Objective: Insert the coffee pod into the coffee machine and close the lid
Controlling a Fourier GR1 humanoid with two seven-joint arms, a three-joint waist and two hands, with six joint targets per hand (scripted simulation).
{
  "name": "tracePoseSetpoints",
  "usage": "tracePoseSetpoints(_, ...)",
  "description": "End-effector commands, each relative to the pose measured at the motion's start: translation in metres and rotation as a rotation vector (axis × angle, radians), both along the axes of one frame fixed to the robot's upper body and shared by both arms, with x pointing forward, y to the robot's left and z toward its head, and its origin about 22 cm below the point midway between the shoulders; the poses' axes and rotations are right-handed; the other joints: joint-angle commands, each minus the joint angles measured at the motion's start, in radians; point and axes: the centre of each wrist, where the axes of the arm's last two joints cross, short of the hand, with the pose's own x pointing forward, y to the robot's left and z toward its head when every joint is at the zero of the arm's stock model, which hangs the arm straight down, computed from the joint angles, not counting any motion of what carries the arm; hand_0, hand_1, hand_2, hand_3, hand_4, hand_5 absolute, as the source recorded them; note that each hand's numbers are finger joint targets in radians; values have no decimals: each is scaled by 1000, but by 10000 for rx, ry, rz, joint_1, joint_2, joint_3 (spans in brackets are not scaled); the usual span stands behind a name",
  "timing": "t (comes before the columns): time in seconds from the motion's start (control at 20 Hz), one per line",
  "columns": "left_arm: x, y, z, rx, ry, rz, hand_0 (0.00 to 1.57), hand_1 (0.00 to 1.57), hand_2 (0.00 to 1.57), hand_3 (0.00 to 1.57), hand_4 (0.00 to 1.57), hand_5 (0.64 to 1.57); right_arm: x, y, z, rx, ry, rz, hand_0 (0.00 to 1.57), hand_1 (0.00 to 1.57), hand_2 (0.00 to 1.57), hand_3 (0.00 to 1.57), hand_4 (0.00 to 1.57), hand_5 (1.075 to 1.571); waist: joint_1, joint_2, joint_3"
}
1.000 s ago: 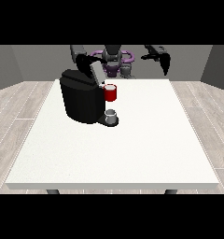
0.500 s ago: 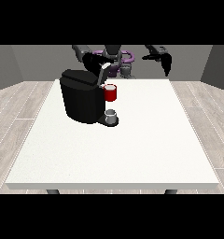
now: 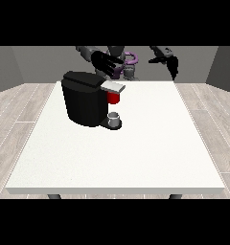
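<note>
A black coffee machine stands on the white table, left of centre. Its grey lid lies nearly flat over the red pod holder. The coffee pod itself does not show. A small grey cup sits on the machine's base. The hand at the view's left hovers just above and behind the lid, fingers spread straight, holding nothing. The hand at the view's right hangs raised above the table's far right edge, fingers pointing down, apart from everything.
The robot's torso stands behind the table's far edge. Grey walls and a wood floor surround the table. White tabletop stretches in front and to the right of the machine.
The lid has swung down from upright to nearly flat. The hand at the view's left now hovers just above and behind it. The other hand stayed put.
</note>
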Motion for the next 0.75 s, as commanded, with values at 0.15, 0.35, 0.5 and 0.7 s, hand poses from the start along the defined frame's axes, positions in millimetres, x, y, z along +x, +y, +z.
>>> tracePoseSetpoints(0.15,-2,0,0,-97,-131,-9,0,0,0,0,0,1571,-10,9,-20,240,-251,906,0,0,0,0,30,1571,-314,-361,1)
tracePoseSetpoints(0.35,-11,20,-18,61,16,370,0,0,0,0,202,1571,-34,36,-37,884,-119,1834,0,0,0,0,259,1571,-605,-902,-1)
tracePoseSetpoints(0.5,-26,-9,-45,-219,448,454,0,0,0,0,145,1571,-56,28,-66,1947,551,1901,0,0,0,0,269,1571,-979,-1466,1)
tracePoseSetpoints(0.7,-39,-13,-53,-401,709,394,0,0,0,0,192,1571,-87,11,-109,2716,1469,501,0,0,0,0,157,1571,-974,-2068,4)
